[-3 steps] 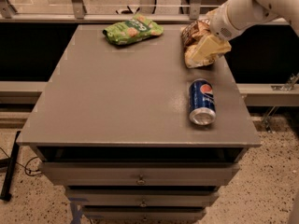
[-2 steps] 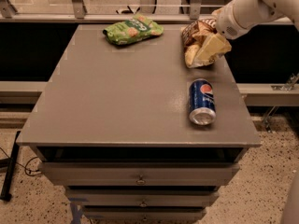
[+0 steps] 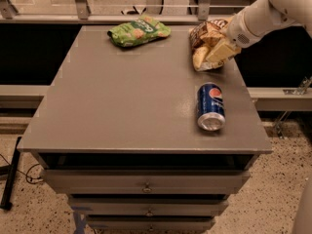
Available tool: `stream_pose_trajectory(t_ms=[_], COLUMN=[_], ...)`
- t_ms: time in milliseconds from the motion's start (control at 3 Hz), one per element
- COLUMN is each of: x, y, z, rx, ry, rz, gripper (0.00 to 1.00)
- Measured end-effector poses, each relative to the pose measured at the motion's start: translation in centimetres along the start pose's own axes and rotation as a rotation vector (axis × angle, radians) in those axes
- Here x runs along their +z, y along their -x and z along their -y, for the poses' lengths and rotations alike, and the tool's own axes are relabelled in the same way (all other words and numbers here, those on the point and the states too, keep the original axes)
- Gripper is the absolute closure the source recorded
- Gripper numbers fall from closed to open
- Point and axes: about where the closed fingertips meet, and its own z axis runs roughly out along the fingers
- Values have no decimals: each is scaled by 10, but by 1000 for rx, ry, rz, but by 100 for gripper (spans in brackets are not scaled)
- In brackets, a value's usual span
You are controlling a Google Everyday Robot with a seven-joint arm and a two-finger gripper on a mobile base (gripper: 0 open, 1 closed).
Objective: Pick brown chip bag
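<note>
The white arm point(image 3: 261, 13) reaches in from the upper right, angled down to the table's point(image 3: 122, 111) far right corner, where the gripper point(image 3: 220, 50) rests on the brown chip bag point(image 3: 204, 33); whether it grips the bag cannot be told. A blue soda can point(image 3: 210, 106) lies on its side nearer the front, and a green snack bag point(image 3: 139, 30) lies well apart to the left.

Looks down and across from high before the bench point(image 3: 122, 111), toward the far rail point(image 3: 146, 18); takes in the whole top and drawer fronts point(image 3: 146, 182), with the gripper point(image 3: 222, 48) at the far-right corner.
</note>
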Motion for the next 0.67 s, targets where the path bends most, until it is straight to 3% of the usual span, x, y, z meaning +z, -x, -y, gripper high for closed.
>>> stream_pose_trajectory(t_ms=[667], x=[-15], y=[15], z=[-20], rx=[31], ry=[56], rz=[52], gripper=[88])
